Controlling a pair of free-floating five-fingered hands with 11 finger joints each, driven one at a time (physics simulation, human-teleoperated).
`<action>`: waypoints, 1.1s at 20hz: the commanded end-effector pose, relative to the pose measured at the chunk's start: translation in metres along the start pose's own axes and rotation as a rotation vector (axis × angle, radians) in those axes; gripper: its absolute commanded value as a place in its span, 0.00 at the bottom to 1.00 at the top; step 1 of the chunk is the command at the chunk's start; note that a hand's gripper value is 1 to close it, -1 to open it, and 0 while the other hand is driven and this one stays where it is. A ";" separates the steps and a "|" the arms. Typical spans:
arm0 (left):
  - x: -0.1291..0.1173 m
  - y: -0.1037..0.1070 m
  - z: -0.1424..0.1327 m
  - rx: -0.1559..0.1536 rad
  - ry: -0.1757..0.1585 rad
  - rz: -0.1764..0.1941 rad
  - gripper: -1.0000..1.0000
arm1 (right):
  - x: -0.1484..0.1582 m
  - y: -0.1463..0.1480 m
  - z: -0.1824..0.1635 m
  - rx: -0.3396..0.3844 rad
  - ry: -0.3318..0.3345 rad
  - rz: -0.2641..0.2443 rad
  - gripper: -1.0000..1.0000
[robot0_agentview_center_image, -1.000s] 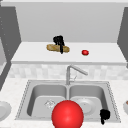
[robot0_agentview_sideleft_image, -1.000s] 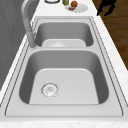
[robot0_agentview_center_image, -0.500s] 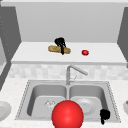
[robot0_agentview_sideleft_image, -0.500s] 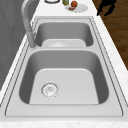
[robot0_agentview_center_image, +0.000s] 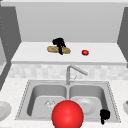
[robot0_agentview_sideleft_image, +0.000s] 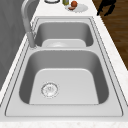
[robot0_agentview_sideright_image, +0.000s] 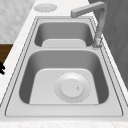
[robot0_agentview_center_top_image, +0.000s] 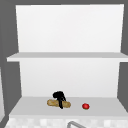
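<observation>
The robot is two separate hands with no arms or body behind them. The left hand (robot0_agentview_center_image: 59, 43) is matt black all over, human in shape, with a rounded palm block and slim, dark fingers (robot0_agentview_center_image: 60, 50); in the upper view (robot0_agentview_center_top_image: 59, 96) it looks the same plain black. The right hand (robot0_agentview_center_image: 104, 114) is equally black and unmarked, a compact lump with thin fingers. No cables, screws, seams or markings can be made out on either.
</observation>
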 end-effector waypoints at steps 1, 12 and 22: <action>0.000 -0.028 0.010 0.019 -0.003 -0.055 1.00 | 0.000 0.000 0.000 0.000 0.000 0.000 0.50; 0.018 -0.027 0.020 0.129 -0.033 -0.186 1.00 | 0.000 0.000 0.000 0.000 0.000 0.000 0.50; 0.026 0.005 0.010 0.122 -0.045 -0.316 0.00 | 0.000 0.000 0.000 0.000 0.000 0.000 0.50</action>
